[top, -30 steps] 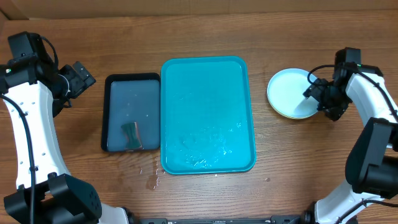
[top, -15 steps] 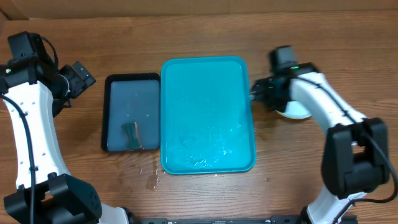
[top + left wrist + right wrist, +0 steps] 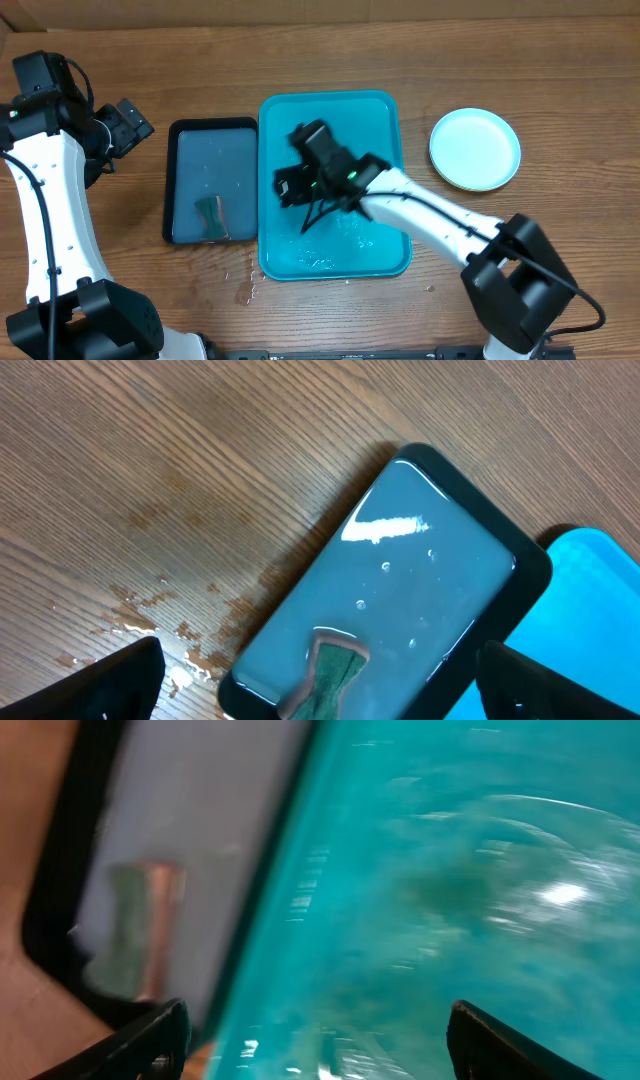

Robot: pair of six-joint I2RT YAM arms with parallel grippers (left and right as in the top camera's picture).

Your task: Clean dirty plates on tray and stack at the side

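The plates [image 3: 475, 150] lie stacked on the table right of the turquoise tray [image 3: 340, 120]. The top plate is pale blue, and a yellow-green rim shows under its lower edge. My right gripper [image 3: 290, 188] hangs open over the tray's left half, holding nothing. In the right wrist view, wet turquoise tray [image 3: 450, 870] fills the space between the spread fingers of the right gripper [image 3: 320, 1050]. My left gripper [image 3: 133, 120] stays open at the far left, above the wood. The left wrist view has the left gripper [image 3: 320, 700] open, with the dark tray below it.
A dark navy tray [image 3: 212, 150] of water lies against the turquoise tray's left side, with a green sponge [image 3: 212, 215] in its near end. The sponge [image 3: 325, 675] and the dark tray [image 3: 400, 560] also show in the left wrist view. Water drops wet the wood [image 3: 245, 290] in front.
My right arm has swung left, from the plates at the right side to over the tray's left half. The plates stay stacked on the table. The left arm has not moved.
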